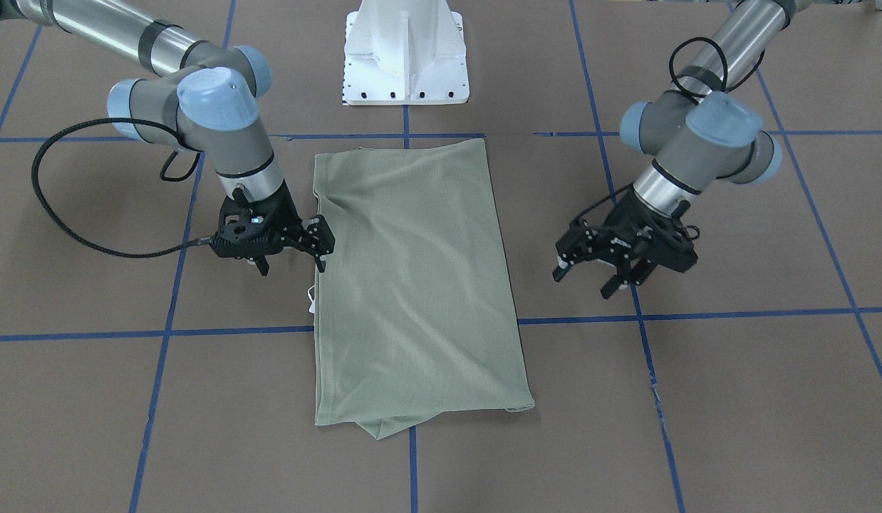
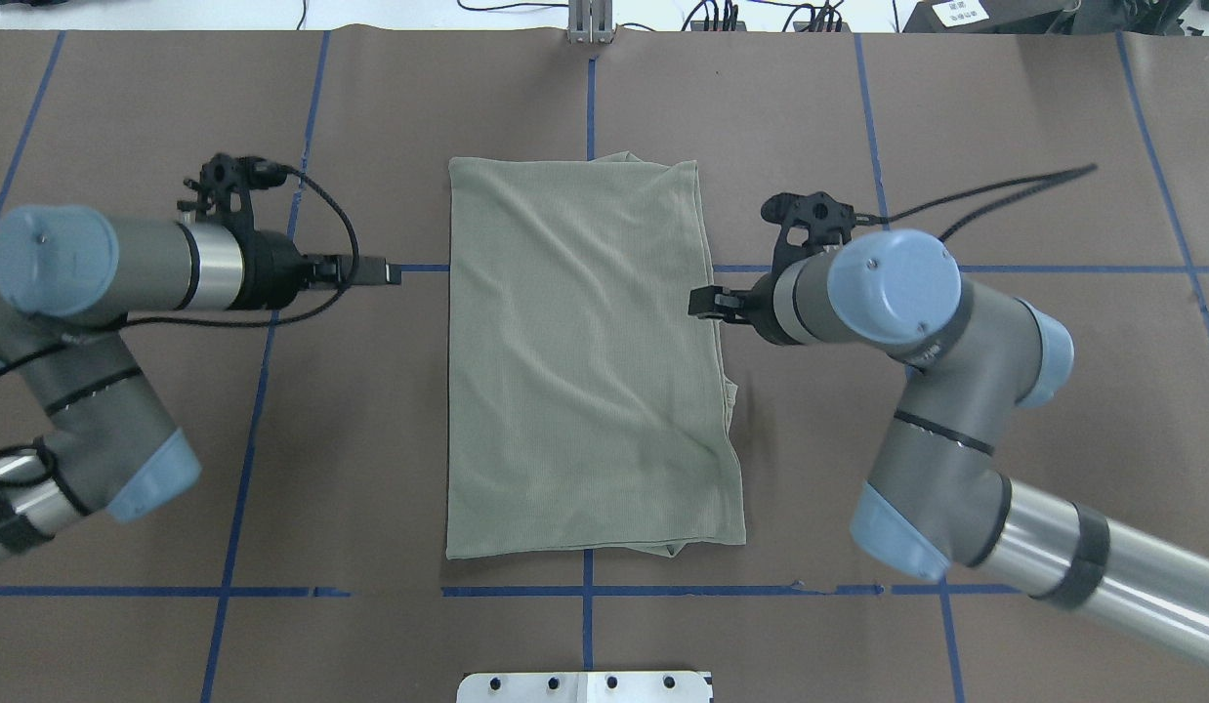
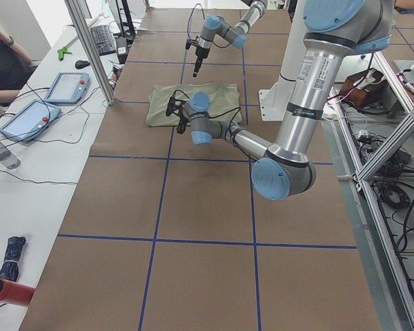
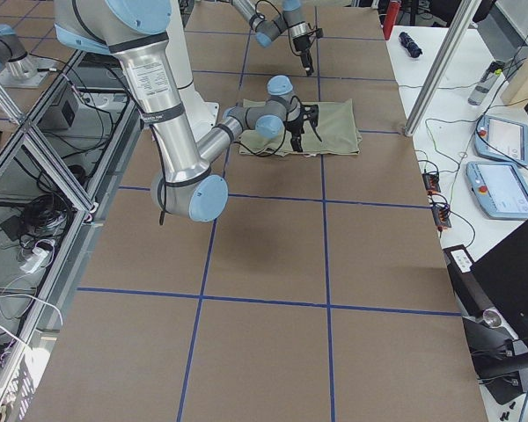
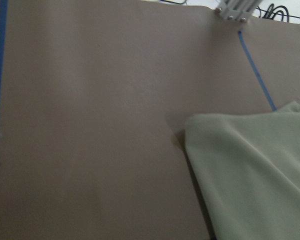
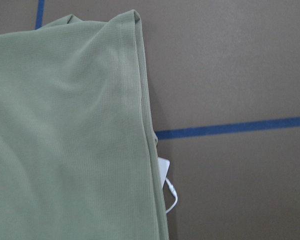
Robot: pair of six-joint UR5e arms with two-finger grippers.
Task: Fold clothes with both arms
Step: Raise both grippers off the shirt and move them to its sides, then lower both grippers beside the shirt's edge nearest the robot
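Note:
The sage-green shirt (image 1: 412, 271) lies flat on the brown table, folded into a tall rectangle (image 2: 585, 361). Its white hang tag (image 6: 162, 172) pokes out from under the edge on my right arm's side (image 1: 310, 296). My right gripper (image 1: 291, 267) is open and hovers at that edge, about halfway along it (image 2: 694, 303). My left gripper (image 1: 583, 281) is open and empty. It hangs over bare table a short way off the opposite edge (image 2: 395, 273). The left wrist view shows one corner of the shirt (image 5: 255, 165). No fingers show in either wrist view.
The white pedestal base (image 1: 405, 57) stands at the robot's side of the table. Blue tape lines (image 2: 272, 420) grid the brown table cover. A metal post (image 2: 590, 24) stands at the far edge. An operators' desk with tablets (image 3: 62, 86) runs along that side.

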